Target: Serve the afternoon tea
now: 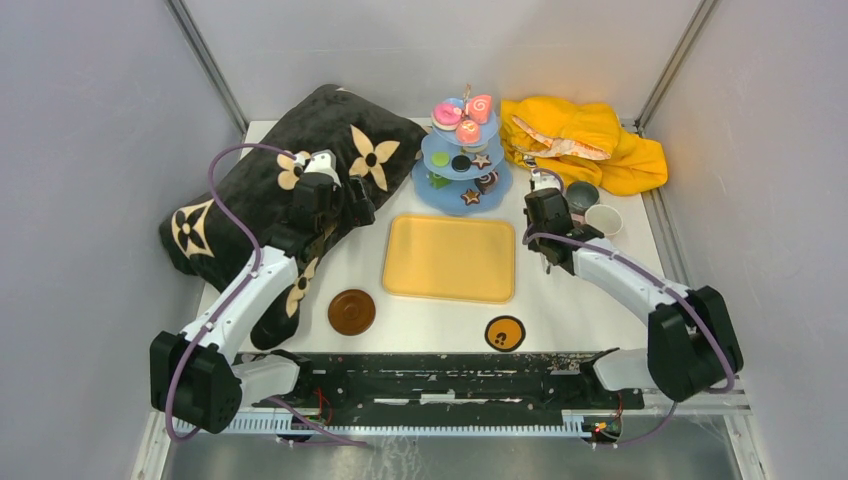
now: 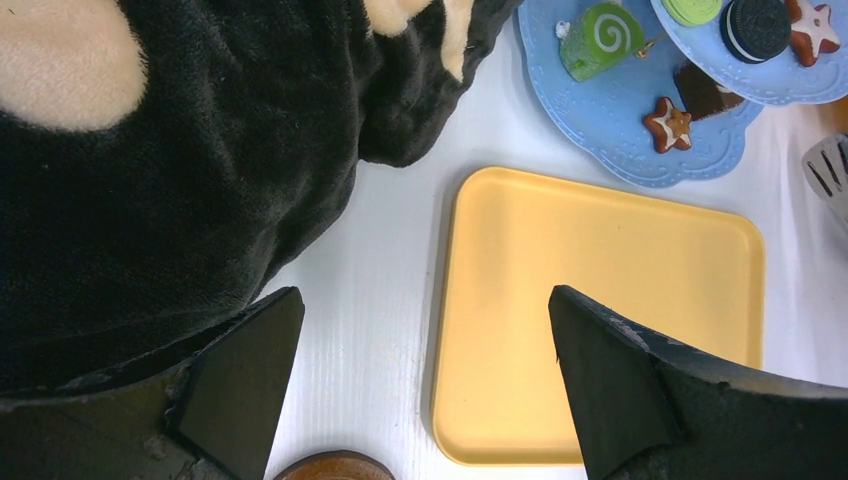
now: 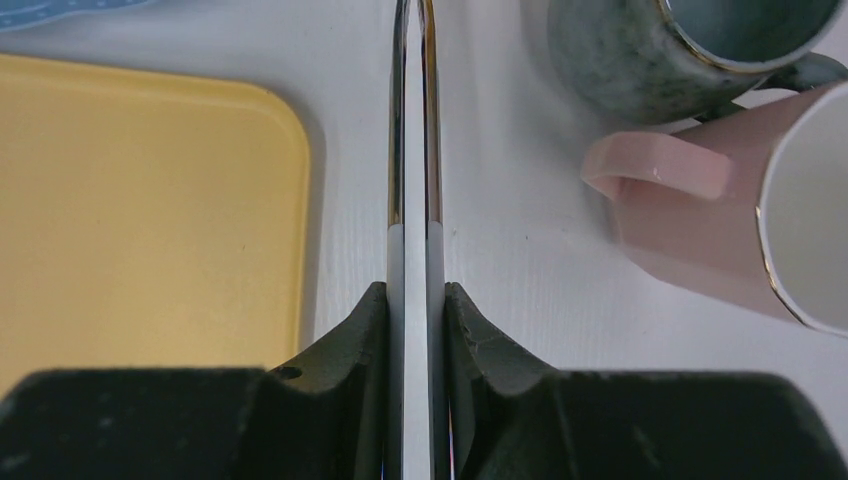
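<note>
The light-blue three-tier stand [image 1: 445, 189] stands at the back centre and carries pink swirl rolls [image 1: 479, 107], star biscuits [image 1: 470, 197] and chocolates. Its lowest tier [image 2: 620, 135] also shows in the left wrist view, with a green swirl roll [image 2: 600, 38] and a star biscuit [image 2: 668, 122] on it. The grey mug [image 1: 581, 195] and the pink cup [image 1: 603, 219] stand at the right, and both show in the right wrist view, mug [image 3: 670, 55] and cup [image 3: 745, 215]. Two round coasters [image 1: 351, 311] [image 1: 505, 333] lie near the front. My left gripper [image 2: 425, 300] is open and empty by the tray's left edge. My right gripper [image 3: 415, 290] is shut on the metal tongs [image 3: 413, 140], left of the cups.
A flat yellow tray [image 1: 450, 257] lies in the middle. A big black pillow [image 1: 260, 190] fills the back left, touching my left arm. A yellow cloth [image 1: 590, 140] is bunched at the back right. Grey walls close in on three sides.
</note>
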Robot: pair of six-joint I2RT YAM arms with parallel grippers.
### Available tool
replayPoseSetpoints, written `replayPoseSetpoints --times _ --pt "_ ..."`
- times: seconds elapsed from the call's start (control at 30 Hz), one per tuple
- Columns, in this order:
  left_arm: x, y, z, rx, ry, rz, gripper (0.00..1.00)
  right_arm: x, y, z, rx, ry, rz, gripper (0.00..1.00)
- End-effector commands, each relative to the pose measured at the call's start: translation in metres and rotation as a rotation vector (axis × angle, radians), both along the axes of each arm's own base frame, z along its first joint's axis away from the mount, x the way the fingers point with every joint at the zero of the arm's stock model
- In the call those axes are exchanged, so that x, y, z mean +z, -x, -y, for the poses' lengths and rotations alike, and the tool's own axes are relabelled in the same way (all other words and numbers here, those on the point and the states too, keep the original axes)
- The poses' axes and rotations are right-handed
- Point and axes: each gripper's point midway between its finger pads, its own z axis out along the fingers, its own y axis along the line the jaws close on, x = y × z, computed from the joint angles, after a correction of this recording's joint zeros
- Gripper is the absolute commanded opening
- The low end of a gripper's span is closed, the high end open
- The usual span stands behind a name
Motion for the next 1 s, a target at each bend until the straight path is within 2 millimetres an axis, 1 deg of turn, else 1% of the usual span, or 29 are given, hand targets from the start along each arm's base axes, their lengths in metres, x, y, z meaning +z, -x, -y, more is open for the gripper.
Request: replayPoseSetpoints --times 0.0,0.1,0.23,0.27,0.33,0.4,0.47,0.53,0.6,0.7,0.8,0.87,0.9,0.97 --pt "0.026 -0.005 0.002 0.005 0.037 0.066 1.00 0.008 -0.039 0.000 -0.029 -0.012 0.125 0.16" --pt "0.024 -0.005 0.002 0.005 0.038 0.064 1.00 -0.004 -0.037 0.006 -0.041 -0.046 0.058 0.19" --pt "0.021 -0.005 0.002 0.003 0.033 0.059 1.00 -0.022 -0.028 0.022 -0.091 -0.039 -0.020 0.32" --pt "0.020 -0.005 0.002 0.003 0.032 0.059 1.00 -0.027 -0.026 0.028 -0.107 -0.037 -0.039 0.36" --pt "0.020 -0.005 0.002 0.006 0.034 0.059 1.00 -0.034 -0.023 0.033 -0.129 -0.037 -0.073 0.50" --pt "0.019 -0.005 0.002 0.008 0.044 0.059 1.00 -0.034 -0.023 0.034 -0.130 -0.039 -0.087 0.61" --pt "0.021 -0.005 0.004 0.007 0.058 0.068 1.00 -0.027 -0.023 0.031 -0.123 -0.053 -0.084 0.72" --pt "0.019 -0.004 0.007 -0.007 0.067 0.067 1.00 -0.017 -0.023 0.026 -0.106 -0.075 -0.082 0.80" --pt "0.015 -0.003 0.014 -0.048 0.074 0.049 1.00 -0.004 -0.020 0.020 -0.079 -0.106 -0.088 0.86" --pt "0.011 0.001 0.027 -0.115 0.101 0.032 1.00 0.016 -0.013 0.006 -0.013 -0.163 -0.103 0.92" --pt "0.012 0.004 0.034 -0.136 0.111 0.036 1.00 0.033 -0.001 -0.013 0.046 -0.266 -0.097 0.95" --pt "0.008 0.008 0.039 -0.151 0.119 0.017 1.00 0.037 0.013 -0.036 0.109 -0.383 -0.114 0.95" --pt "0.004 0.012 0.045 -0.169 0.130 0.002 1.00 0.036 0.020 -0.048 0.127 -0.435 -0.133 0.95" --pt "-0.007 0.022 0.065 -0.221 0.147 -0.037 1.00 0.031 0.035 -0.074 0.152 -0.551 -0.183 0.94"
